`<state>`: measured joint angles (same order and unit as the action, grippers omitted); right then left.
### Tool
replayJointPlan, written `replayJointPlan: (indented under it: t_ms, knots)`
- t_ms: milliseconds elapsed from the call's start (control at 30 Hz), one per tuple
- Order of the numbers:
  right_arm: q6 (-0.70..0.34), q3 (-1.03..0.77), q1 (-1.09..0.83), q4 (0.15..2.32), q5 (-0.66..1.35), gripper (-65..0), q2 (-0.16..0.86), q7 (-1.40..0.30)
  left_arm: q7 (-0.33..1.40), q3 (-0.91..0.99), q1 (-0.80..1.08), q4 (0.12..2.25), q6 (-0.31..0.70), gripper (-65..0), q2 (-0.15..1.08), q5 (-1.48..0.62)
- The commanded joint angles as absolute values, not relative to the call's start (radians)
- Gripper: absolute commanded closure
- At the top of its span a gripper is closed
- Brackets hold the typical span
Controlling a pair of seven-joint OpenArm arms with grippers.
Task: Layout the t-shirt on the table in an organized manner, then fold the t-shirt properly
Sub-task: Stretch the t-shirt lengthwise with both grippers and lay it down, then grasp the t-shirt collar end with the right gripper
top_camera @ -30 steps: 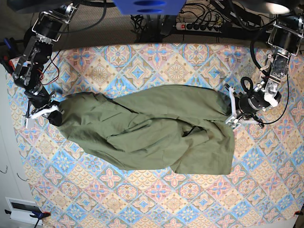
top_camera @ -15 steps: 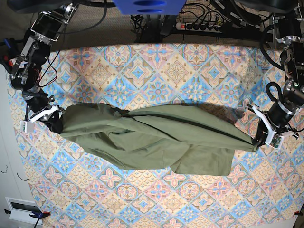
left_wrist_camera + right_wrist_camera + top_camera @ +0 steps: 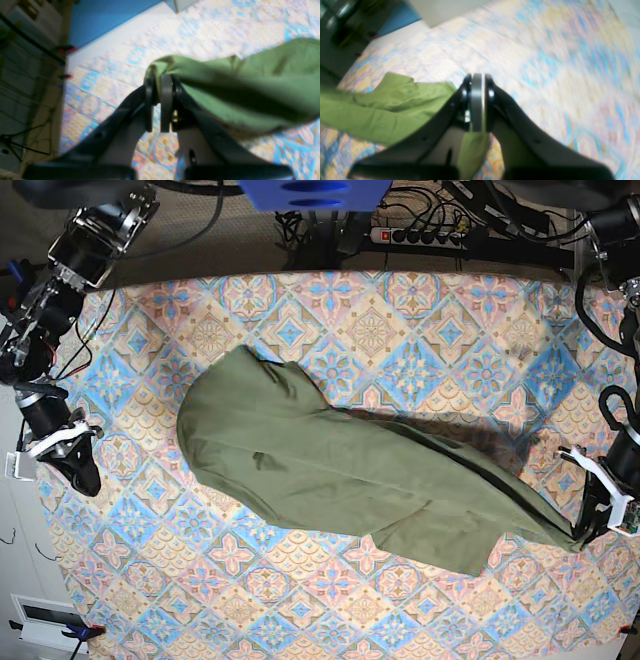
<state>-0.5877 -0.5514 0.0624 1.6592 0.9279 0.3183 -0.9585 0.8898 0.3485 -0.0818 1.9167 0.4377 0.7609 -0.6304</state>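
Note:
The olive-green t-shirt (image 3: 330, 470) lies rumpled in a slant across the table (image 3: 400, 320), from back left to front right. My left gripper (image 3: 582, 532) is shut on its front-right corner; in the left wrist view the t-shirt (image 3: 237, 95) bunches between the closed tips of the left gripper (image 3: 158, 80). My right gripper (image 3: 85, 475) is shut at the table's left edge, well apart from the shirt. In the blurred right wrist view the right gripper (image 3: 476, 77) has no cloth at its tips, while the t-shirt (image 3: 382, 107) shows to the left and beneath the fingers.
A power strip (image 3: 420, 235) and cables run behind the table's back edge. A white box (image 3: 45, 620) sits on the floor off the front left corner. A blue part (image 3: 315, 192) hangs over the back middle.
The left gripper has dragged its shirt corner toward the front right. The shirt's left end has come out of the right gripper and swung toward the back middle. The right gripper shifted slightly left.

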Motion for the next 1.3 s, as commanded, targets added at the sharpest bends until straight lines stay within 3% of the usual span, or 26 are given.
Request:
replayJointPlan:
  t_ms: [0,267,567,700,967,1267]
  knots:
    - [-0.593,-0.559,0.084,1.675,0.949,-1.5,0.351,-0.932,0.857,0.338,-0.122,1.929,0.429,0.0,0.786,-0.634]
    - [-0.593,-0.478,0.054,1.684,0.949,-2.5,0.375,-1.082,0.858,0.305,-0.074,1.934,0.43,0.0,0.814,-0.636]
    - [-0.579,-0.403,-0.094,1.643,0.932,-18.7,0.234,-1.099,0.857,0.314,0.015,1.936,0.43,0.0,0.794,-0.636]
    - [-0.579,-0.401,-0.111,1.573,0.928,-23.4,0.232,-1.096,0.855,0.335,0.068,1.974,0.43,0.0,0.794,-0.636]
    - [-0.579,-0.397,-0.102,1.423,0.928,-24.1,0.232,-1.098,0.855,0.366,0.111,1.992,0.432,0.0,0.792,-0.636]
    - [-0.579,-0.242,-0.082,1.379,0.928,-24.1,0.231,-1.046,0.857,0.389,0.147,2.003,0.432,0.0,0.765,-0.636]
